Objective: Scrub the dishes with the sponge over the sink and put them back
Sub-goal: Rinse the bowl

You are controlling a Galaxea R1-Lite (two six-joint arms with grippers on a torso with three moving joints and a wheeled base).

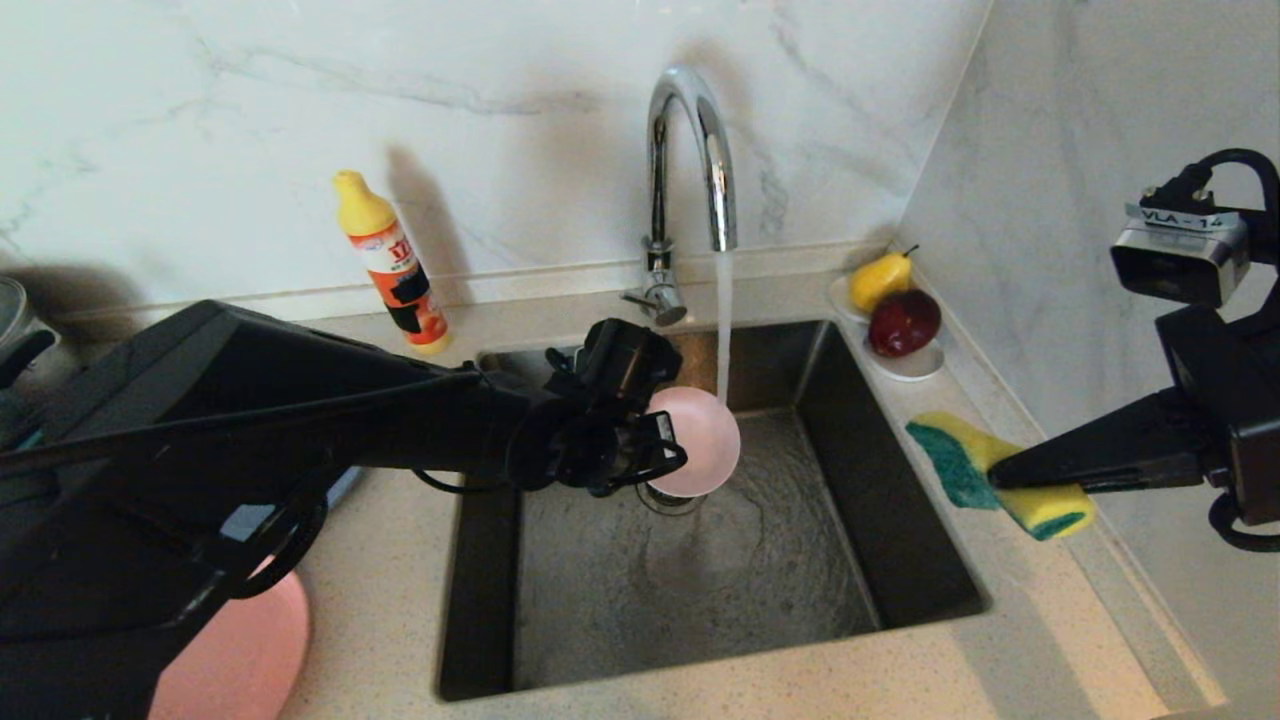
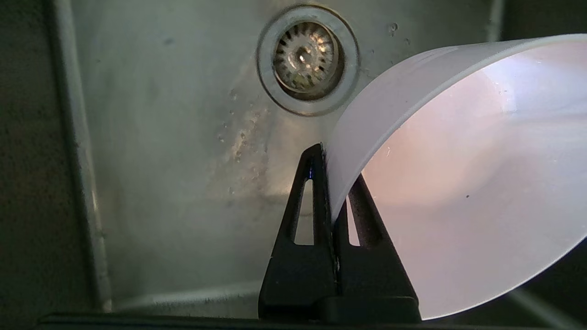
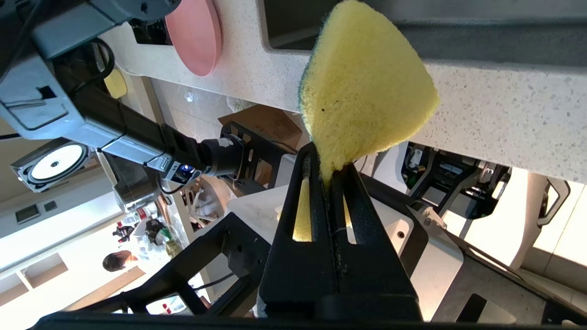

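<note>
— Where is the pale pink bowl (image 1: 697,442) seen?
— It is held over the sink (image 1: 700,560), tipped on its side, with the stream from the faucet (image 1: 690,150) falling onto its upper edge. In the left wrist view its rim is pinched between the fingers of the left hand (image 2: 331,183), which are pressed together on the thin wall, and the drain strainer (image 2: 307,58) is seen beyond it on the basin floor.
— And the sponge (image 1: 1000,472)?
— It is gripped by the right hand (image 3: 328,176) over the bench (image 1: 1020,620) to the right of the sink, near the basin's right edge. The foam is squeezed flat between the fingers, which are closed tight on it; the yellow side is shown in the right wrist view, the green face in the head view.
— What else is found around the sink?
— A pink plate (image 1: 240,660) is seen on the bench at the left front, partly hidden by the left arm. An orange detergent bottle (image 1: 392,265) with a yellow cap is stood against the back wall, left of the faucet. A small white dish (image 1: 905,362) with a pear (image 1: 880,280) and a red fruit (image 1: 905,322) is placed in the right rear corner, behind the sponge.
</note>
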